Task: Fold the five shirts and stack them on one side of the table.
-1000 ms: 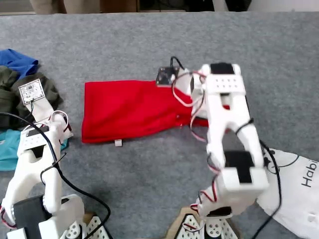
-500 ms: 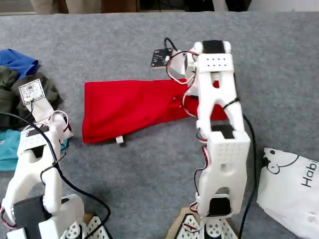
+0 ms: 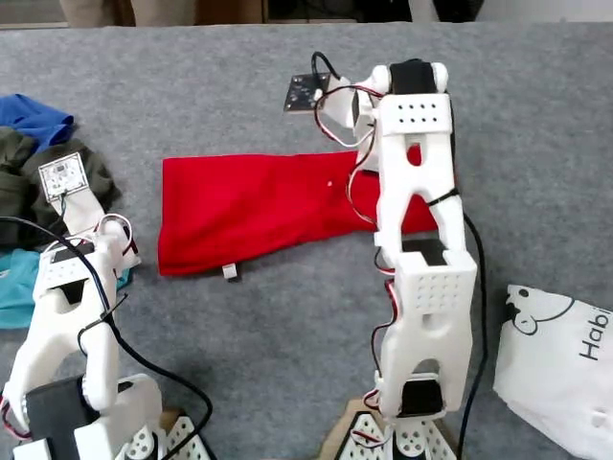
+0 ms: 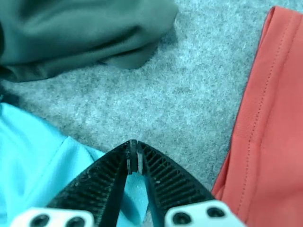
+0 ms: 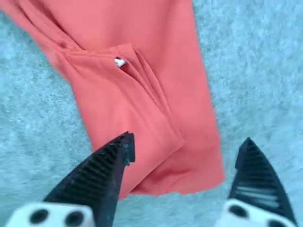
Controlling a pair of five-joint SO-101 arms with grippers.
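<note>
Right jaws spread over one end of the red shirt [image 3: 249, 211] mid-table, left jaws pressed together by the teal shirt [image 3: 14, 287] at the left edge; risk: a shallow pinch catches one layer and the fold slumps.

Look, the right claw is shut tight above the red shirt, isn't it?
Not quite. The right claw is above the red shirt, but it is wide open, not shut tight. The right wrist view shows its two black fingers spread far apart over the cloth.
</note>
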